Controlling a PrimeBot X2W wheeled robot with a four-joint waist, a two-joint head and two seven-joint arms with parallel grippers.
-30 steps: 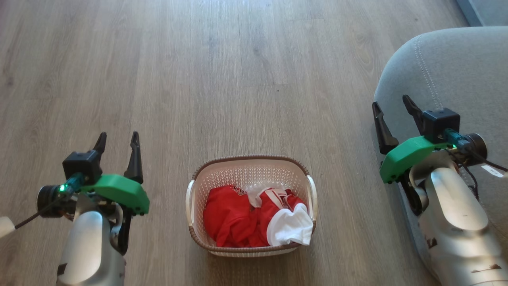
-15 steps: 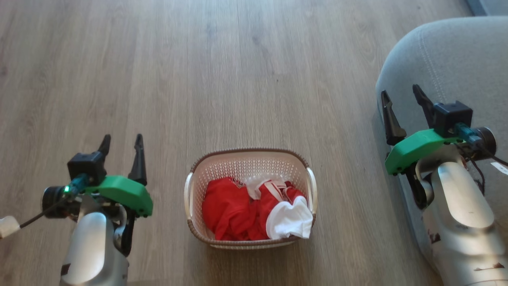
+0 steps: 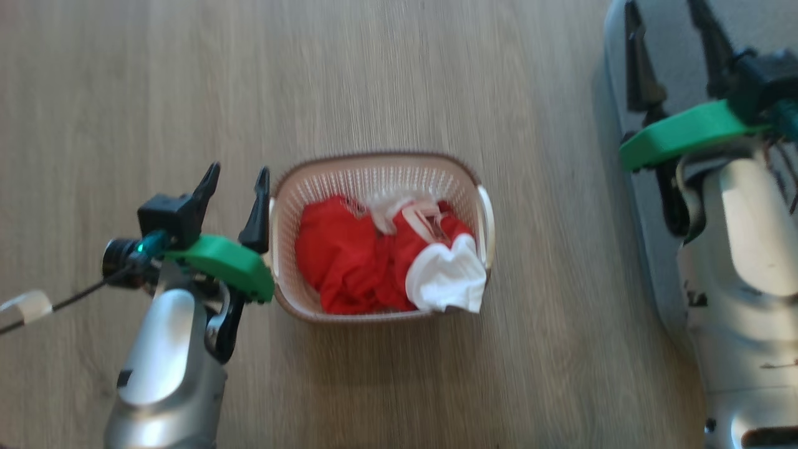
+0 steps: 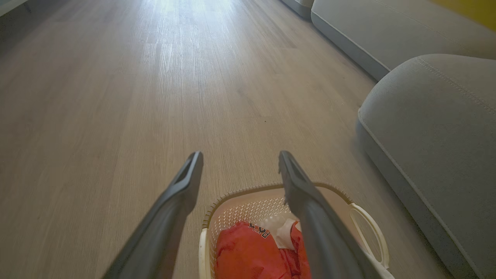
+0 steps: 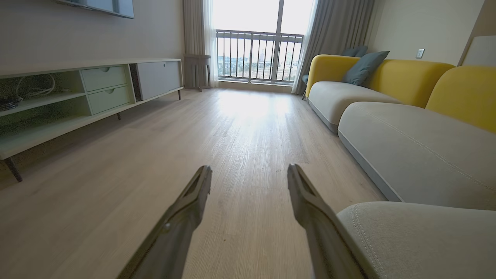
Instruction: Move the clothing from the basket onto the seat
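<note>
Far left in the head view, one left gripper (image 3: pixel 238 176) is seen over the floor (image 3: pixel 436 75). Its two dark fingers are spread wide and nothing is held between them. Its inner finger is lined up with the left end of the basket (image 3: pixel 374 157); contact cannot be told.

One basket is counted, set on the floor, mouth up, with its long axis laid across the view from left to right. One white handle is fitted at each short end, two in all. One heap of clothing (image 3: pixel 349 255) is held inside it. The red bulk is to the left, and the white part to the right is draped over the near right rim. The number of garments in the heap cannot be told.

In the left wrist view the left gripper (image 4: pixel 240 155) is shown parted above the basket (image 4: pixel 232 193). Some lettering is shown on the clothing (image 4: pixel 244 252), too small to be read.

Far right, one right gripper (image 3: pixel 662 9) is found over the seat (image 3: pixel 676 59), fingers spread, empty. In the right wrist view the right gripper (image 5: pixel 248 168) is shown parted, with the seat (image 5: pixel 410 236) at lower right. One seat is counted beside the basket, apart from it, with floor between.
</note>
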